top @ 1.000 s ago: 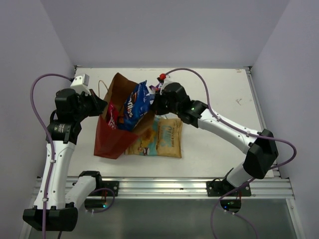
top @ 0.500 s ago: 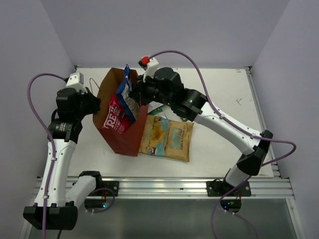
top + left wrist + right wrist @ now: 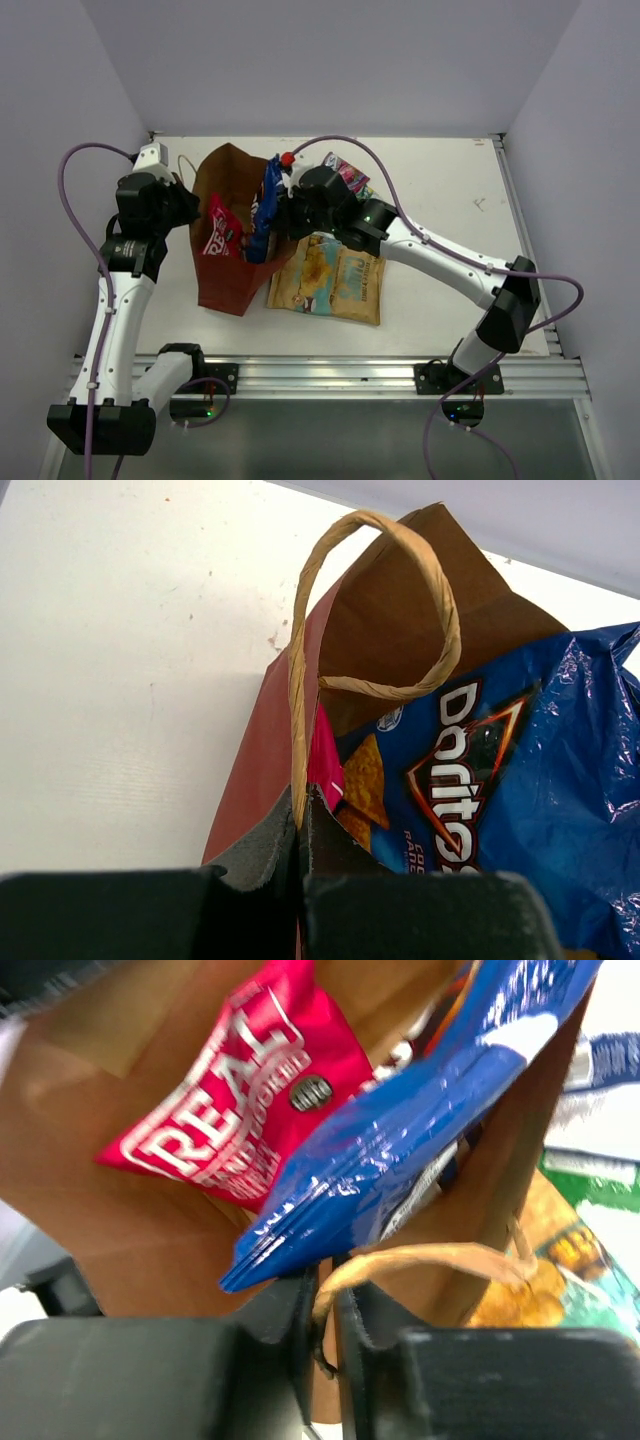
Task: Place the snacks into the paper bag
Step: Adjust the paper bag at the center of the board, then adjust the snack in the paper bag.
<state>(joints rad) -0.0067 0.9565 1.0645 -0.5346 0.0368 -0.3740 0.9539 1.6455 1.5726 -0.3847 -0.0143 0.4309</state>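
Bag [image 3: 228, 285] at table's [image 3: 450, 190] left-centre, red packet [image 3: 220, 230] & blue packet [image 3: 266, 205] inside. L gripper [image 3: 301, 825] clamped on left handle [image 3: 296, 680]; R gripper [image 3: 325, 1310] slightly open by right handle [image 3: 430, 1256]. Tan packet [image 3: 325, 280] just right of bag.

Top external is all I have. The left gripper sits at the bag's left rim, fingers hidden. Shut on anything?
Observer: Yes. The left wrist view shows the left gripper shut on the rim of the paper bag, right where one loop handle starts.
Operator: And the right one?
Observer: The right gripper is slightly open by the second handle at the opposite rim.
Operator: How do the two packets sit inside?
Observer: The right wrist view shows the pink-red REAL packet against the brown inner wall, with the blue packet overlapping its lower edge.
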